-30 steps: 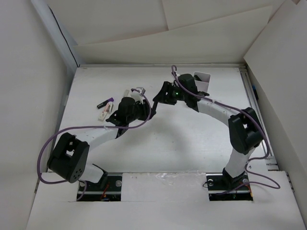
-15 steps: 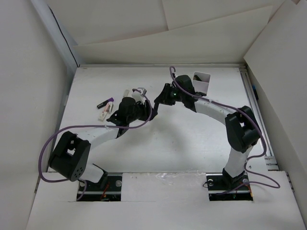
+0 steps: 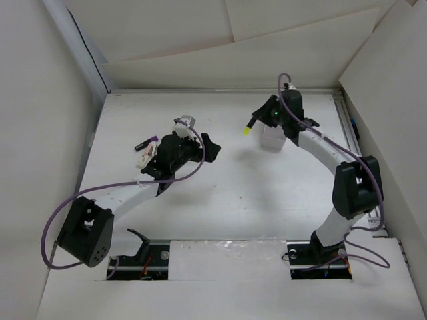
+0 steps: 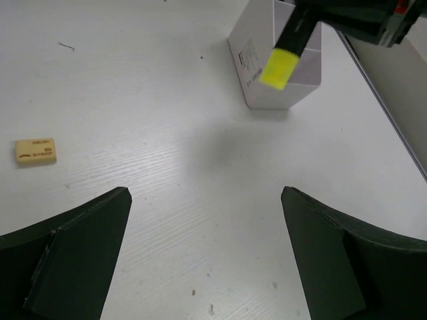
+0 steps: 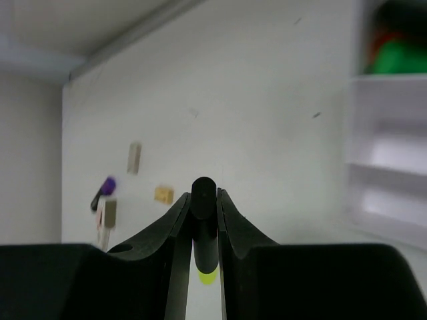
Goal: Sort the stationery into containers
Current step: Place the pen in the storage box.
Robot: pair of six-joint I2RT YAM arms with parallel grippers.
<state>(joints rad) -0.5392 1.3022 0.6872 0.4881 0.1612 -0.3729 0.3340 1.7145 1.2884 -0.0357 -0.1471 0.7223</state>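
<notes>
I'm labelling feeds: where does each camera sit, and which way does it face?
Top: above and behind, looking down on the table; left arm and right arm show.
Left wrist: looks down past the open left gripper at eraser and box.
Right wrist: looks along right gripper, shut on yellow marker.
Shared: marker, box.

The left gripper [image 4: 205, 200] stands wide, its dark fingers [image 4: 80, 247] at the lower corners with only bare white table [image 4: 167, 100] between them. A tan eraser [image 4: 35, 151] lies far left. Top right, a white box [image 4: 250, 73] – and across it a yellow highlighter [image 4: 287, 53], tilted, gripped by the right gripper [image 4: 320, 10].
</notes>
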